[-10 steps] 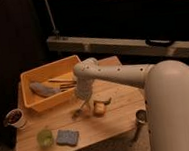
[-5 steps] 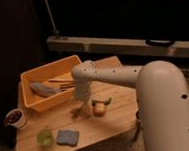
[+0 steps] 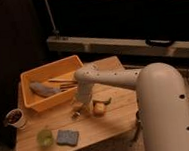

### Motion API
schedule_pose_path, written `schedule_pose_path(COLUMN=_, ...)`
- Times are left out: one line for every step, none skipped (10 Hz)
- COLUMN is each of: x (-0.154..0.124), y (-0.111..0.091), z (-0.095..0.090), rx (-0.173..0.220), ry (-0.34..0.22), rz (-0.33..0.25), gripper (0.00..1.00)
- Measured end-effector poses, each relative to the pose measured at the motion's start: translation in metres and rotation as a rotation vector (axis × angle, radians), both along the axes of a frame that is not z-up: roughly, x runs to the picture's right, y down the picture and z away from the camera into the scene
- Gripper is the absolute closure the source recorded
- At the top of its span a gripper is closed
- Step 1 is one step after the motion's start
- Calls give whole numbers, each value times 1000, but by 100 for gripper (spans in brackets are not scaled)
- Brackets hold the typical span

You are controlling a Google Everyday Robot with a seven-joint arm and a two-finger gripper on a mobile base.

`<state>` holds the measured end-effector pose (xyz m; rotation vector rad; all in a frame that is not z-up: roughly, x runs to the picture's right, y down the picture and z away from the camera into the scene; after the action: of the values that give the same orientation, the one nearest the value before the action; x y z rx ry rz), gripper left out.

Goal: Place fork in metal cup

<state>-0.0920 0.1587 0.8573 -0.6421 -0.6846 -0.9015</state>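
Note:
My gripper (image 3: 79, 104) points down at the wooden table (image 3: 112, 123), just in front of the orange tray (image 3: 38, 102). A slim pale piece that looks like the fork (image 3: 75, 113) lies on the table right under it, mostly covered by the gripper. Whether the gripper touches it I cannot tell. The metal cup is hidden, probably behind my big white arm (image 3: 156, 104) at the table's right edge.
The orange tray holds a grey cloth (image 3: 43, 88) and brown-handled utensils (image 3: 63, 81). A yellowish object (image 3: 98, 107) lies just right of the gripper. A white cup (image 3: 15, 118), a green cup (image 3: 44, 137) and a blue sponge (image 3: 67, 137) stand at the front left.
The gripper has dropped closer to the table over the fork. The arm's bulk has swung nearer and covers more of the table's right side.

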Motion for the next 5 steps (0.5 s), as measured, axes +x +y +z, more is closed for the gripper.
schedule_pose_path(x=0, y=-2, z=1, rx=5, ry=-2, rz=-1, gripper=51)
schedule_pose_path(x=-2, y=-6, z=1, rx=12, ry=-6, rz=-2, gripper=57)
schedule_pose_path(x=-3, y=-6, z=2, rx=12, ry=-5, rz=-10, gripper=58)
schedule_pose_path(x=-8, y=-4, z=4, rx=10, ry=-6, rz=-33, gripper=58)
schedule_pose_path(x=-10, y=-2, z=5, rx=7, ry=-3, rz=-43, gripper=56)
